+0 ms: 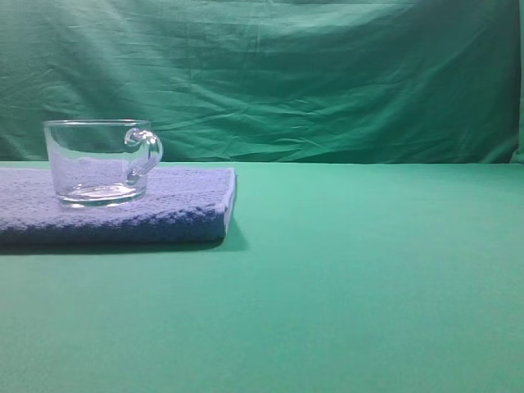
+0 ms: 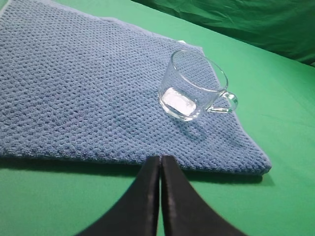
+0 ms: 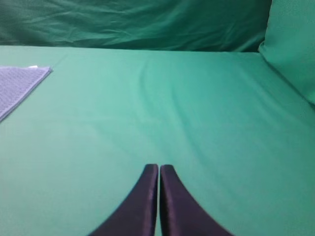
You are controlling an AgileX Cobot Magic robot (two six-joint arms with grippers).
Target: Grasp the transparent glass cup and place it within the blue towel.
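Note:
The transparent glass cup (image 1: 100,160) stands upright on the blue towel (image 1: 180,209) at the left, its handle pointing right. In the left wrist view the cup (image 2: 194,91) sits near the towel's (image 2: 74,88) right corner. My left gripper (image 2: 160,158) is shut and empty, its tips at the towel's near edge, well short of the cup. My right gripper (image 3: 159,167) is shut and empty over bare green cloth, far to the right of the towel's corner (image 3: 19,83). Neither gripper shows in the exterior view.
A green cloth covers the table (image 1: 368,270) and hangs as a backdrop (image 1: 286,74). A green fabric edge (image 3: 290,44) rises at the right of the right wrist view.

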